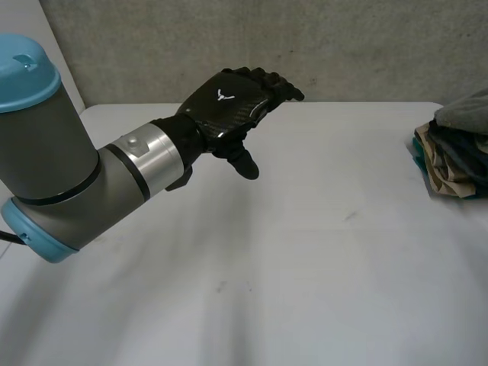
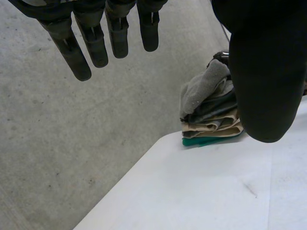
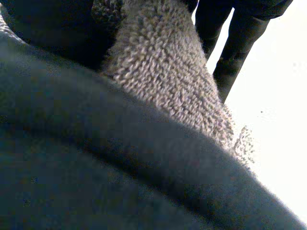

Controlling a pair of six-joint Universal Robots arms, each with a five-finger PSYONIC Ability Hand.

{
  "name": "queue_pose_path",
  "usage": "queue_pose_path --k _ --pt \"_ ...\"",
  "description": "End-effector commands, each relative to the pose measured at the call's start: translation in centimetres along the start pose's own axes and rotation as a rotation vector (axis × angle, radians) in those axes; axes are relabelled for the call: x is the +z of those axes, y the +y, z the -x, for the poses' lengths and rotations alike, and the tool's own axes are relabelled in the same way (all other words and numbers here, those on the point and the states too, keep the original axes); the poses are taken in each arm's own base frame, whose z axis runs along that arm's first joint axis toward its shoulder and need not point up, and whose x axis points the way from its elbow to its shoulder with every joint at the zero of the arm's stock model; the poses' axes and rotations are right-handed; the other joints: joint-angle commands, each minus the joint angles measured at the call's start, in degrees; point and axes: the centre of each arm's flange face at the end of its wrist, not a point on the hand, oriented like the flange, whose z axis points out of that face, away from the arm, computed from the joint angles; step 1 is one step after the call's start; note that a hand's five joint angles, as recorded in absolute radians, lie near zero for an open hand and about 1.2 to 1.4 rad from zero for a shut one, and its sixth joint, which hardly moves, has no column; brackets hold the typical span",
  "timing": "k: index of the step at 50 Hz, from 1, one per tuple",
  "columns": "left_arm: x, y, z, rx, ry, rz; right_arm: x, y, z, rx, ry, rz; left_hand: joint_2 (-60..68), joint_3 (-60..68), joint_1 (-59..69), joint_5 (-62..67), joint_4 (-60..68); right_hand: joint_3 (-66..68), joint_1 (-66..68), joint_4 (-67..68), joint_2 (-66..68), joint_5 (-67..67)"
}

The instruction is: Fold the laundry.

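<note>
**Left hand free above the worktop, laundry stacked at the right edge**

In the head view you see the left arm (image 1: 69,168), grey with light-blue caps, reaching in from the near left corner of the white worktop (image 1: 305,267). Its black left hand (image 1: 225,107) is held up in the air over the far middle of the worktop, back upward and touching nothing. In its own wrist view the fingers (image 2: 96,43) hang out straight and relaxed, with the thumb (image 2: 268,72) apart from them and nothing held between.

The stack of folded laundry (image 1: 454,160) sits at the right edge of the worktop, towards the far right corner and well apart from the left hand. From the left wrist you can read its layers (image 2: 211,110): a pale grey piece on top, darker grey below, then beige, then a teal piece lying on the worktop. Beyond that corner lies the grey concrete floor (image 2: 72,143).

In the right wrist view, a grey looped-knit cloth (image 3: 168,72) lies right up against the right hand (image 3: 240,38). A smooth dark blue-grey cloth (image 3: 96,167) bulges in front of it. You cannot tell whether that hand is grasping the cloth or merely resting against it
</note>
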Motion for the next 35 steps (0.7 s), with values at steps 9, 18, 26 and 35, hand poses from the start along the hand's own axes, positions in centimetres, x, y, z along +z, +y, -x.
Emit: queue_pose_path --k 9,18,26,35 --pt "-0.1 -0.8 -0.8 0.005 0.019 -0.019 -1.5 -7.1 -1.1 0.111 0.155 0.130 3.6 3.9 4.5 3.5 3.5 -56.4 -47.7 -58.8 -55.4 -53.1" --pt "-0.3 -1.5 -1.8 0.008 0.038 -0.031 -5.4 -12.3 -2.5 -0.040 0.339 0.309 3.6 3.9 4.5 3.5 3.5 -56.4 -47.7 -58.8 -55.4 -53.1" --pt "-0.7 -2.7 -1.7 0.018 0.031 -0.058 -7.9 -16.9 -5.6 -0.310 0.587 0.430 3.6 3.9 4.5 3.5 3.5 -56.4 -47.7 -58.8 -55.4 -53.1" --pt "-2.0 -5.7 -0.1 -0.019 -0.130 -0.116 -4.4 -22.3 -2.1 -0.471 0.697 0.345 3.6 3.9 4.5 3.5 3.5 -56.4 -47.7 -58.8 -55.4 -53.1"
